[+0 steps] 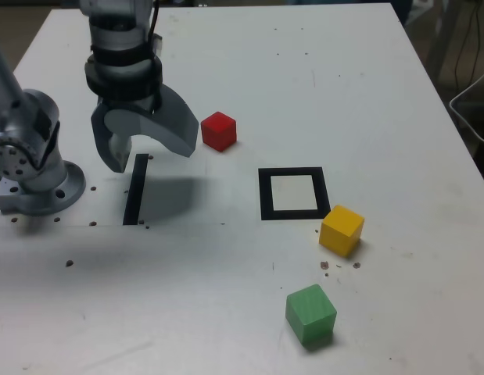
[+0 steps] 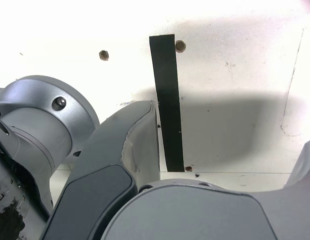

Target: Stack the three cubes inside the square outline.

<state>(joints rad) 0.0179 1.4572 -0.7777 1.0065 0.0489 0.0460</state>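
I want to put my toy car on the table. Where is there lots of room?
In the exterior view, there's bare table to the right of the yellow cube, and another patch left of the green cube. It's crowded at the exterior view's upper left, where the gripper hangs open between the arm's base and the red cube.

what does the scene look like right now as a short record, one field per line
fingers: wide open, holding nothing, above the black strip
red cube: on the table, beyond the fingers to the exterior view's right
yellow cube: just outside the outline's near right corner in the exterior view
green cube: nearest the exterior camera
square outline: no cube inside
stack: none started
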